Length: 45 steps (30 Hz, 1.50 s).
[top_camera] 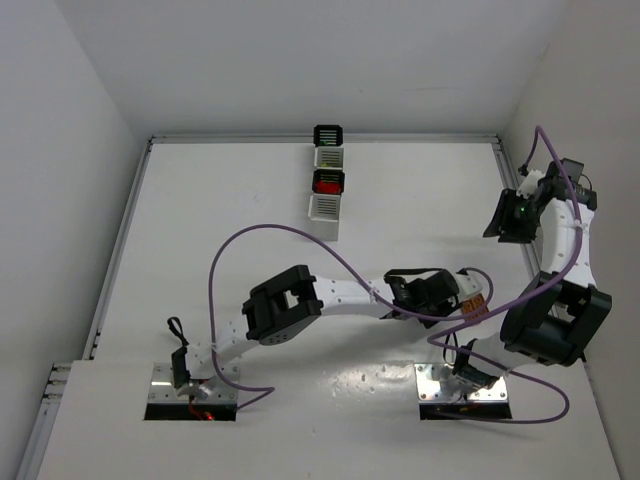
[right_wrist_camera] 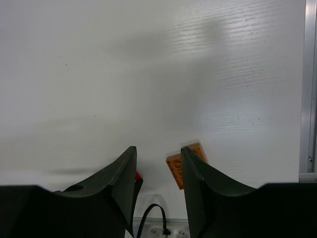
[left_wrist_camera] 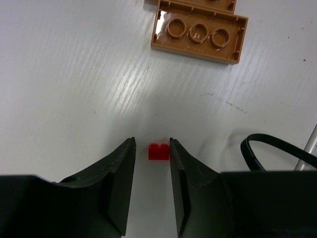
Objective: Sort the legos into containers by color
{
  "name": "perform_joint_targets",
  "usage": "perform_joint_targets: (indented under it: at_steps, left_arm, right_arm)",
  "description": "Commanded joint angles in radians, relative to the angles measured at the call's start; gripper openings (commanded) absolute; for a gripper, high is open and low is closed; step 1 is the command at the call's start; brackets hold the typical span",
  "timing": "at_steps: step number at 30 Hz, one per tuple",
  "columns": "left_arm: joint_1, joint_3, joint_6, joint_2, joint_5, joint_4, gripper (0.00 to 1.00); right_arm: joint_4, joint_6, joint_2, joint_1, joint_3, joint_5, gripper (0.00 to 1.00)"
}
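The left gripper is spread, low over the table, and a red brick sits on the surface right between its fingertips. The brick's long axis runs left to right in the wrist frame, across the gap, so the jaws would close on its short ends. It lies off centre, against or just beside the finger on the frame's right, with bare table showing on its other side. Beyond the tips, at the upper right of that frame, an orange plate lies hollow side up, well apart from the brick, and a second orange piece is cut off by the top edge. A black cable loops in at the lower right. The right gripper is also spread, holds nothing and is much farther away, so the left arm is the one placed for this pick. The white table is flat and faintly ribbed. In the top view the bins stand in a column at upper centre, the red-filled one third from the top, with open table between it and the arm.
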Motion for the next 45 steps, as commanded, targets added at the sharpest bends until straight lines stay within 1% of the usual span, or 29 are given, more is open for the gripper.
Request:
perform_joint_targets:
  at_steps: [1, 7, 11, 14, 17, 18, 20, 24, 29, 30, 32, 37, 38, 39, 40, 45]
  left_arm:
    - [0.016, -0.067, -0.005, 0.011, 0.021, -0.141, 0.39]
    - [0.016, -0.076, -0.005, 0.0, 0.021, -0.141, 0.39]
    - [0.016, -0.076, -0.005, 0.0, 0.03, -0.141, 0.34]
    - [0.016, -0.076, 0.004, 0.0, 0.031, -0.131, 0.27]
    - [0.016, -0.076, 0.004, 0.0, 0.031, -0.131, 0.14]
    - [0.016, -0.067, 0.004, 0.0, 0.031, -0.131, 0.07]
    - [0.027, -0.067, 0.004, 0.0, 0.031, -0.131, 0.03]
    - [0.061, -0.058, 0.016, -0.026, 0.009, -0.131, 0.02]
    - [0.15, -0.049, 0.084, -0.137, -0.032, -0.141, 0.01]
    - [0.185, -0.038, 0.084, -0.155, -0.057, -0.141, 0.01]
    - [0.226, -0.014, 0.098, -0.204, -0.057, -0.141, 0.01]
    - [0.378, 0.052, 0.118, -0.298, -0.097, -0.174, 0.01]
    - [0.401, 0.062, 0.118, -0.31, -0.097, -0.174, 0.01]
    - [0.447, 0.062, 0.118, -0.319, -0.097, -0.174, 0.01]
    - [0.469, 0.085, 0.118, -0.328, -0.121, -0.174, 0.01]
    - [0.598, 0.122, 0.108, -0.319, -0.161, -0.183, 0.01]
  right_arm:
    - [0.017, 0.01, 0.003, -0.006, 0.033, -0.03, 0.41]
    - [0.017, 0.01, 0.003, -0.006, 0.033, -0.039, 0.41]
    - [0.017, 0.01, 0.003, -0.006, 0.033, -0.039, 0.41]
    - [0.017, 0.01, 0.003, -0.006, 0.033, -0.039, 0.41]
    - [0.017, 0.01, 0.003, -0.006, 0.033, -0.039, 0.41]
    - [0.017, 0.01, 0.003, -0.006, 0.033, -0.039, 0.41]
    - [0.017, 0.01, 0.003, -0.006, 0.033, -0.039, 0.41]
    - [0.017, 0.0, 0.012, -0.006, 0.022, -0.061, 0.41]
    - [0.017, -0.02, 0.012, 0.015, 0.011, -0.07, 0.41]
    - [0.017, -0.03, 0.012, 0.015, 0.011, -0.084, 0.41]
    - [0.017, -0.039, 0.012, 0.015, -0.011, -0.105, 0.41]
    - [0.017, -0.05, 0.043, 0.025, -0.021, -0.144, 0.41]
    - [0.017, -0.061, 0.043, 0.034, -0.021, -0.153, 0.41]
    - [0.017, -0.078, 0.054, 0.034, -0.021, -0.166, 0.41]
    - [0.006, -0.09, 0.054, 0.043, -0.021, -0.167, 0.41]
    - [0.006, -0.133, 0.087, 0.08, -0.03, -0.167, 0.41]
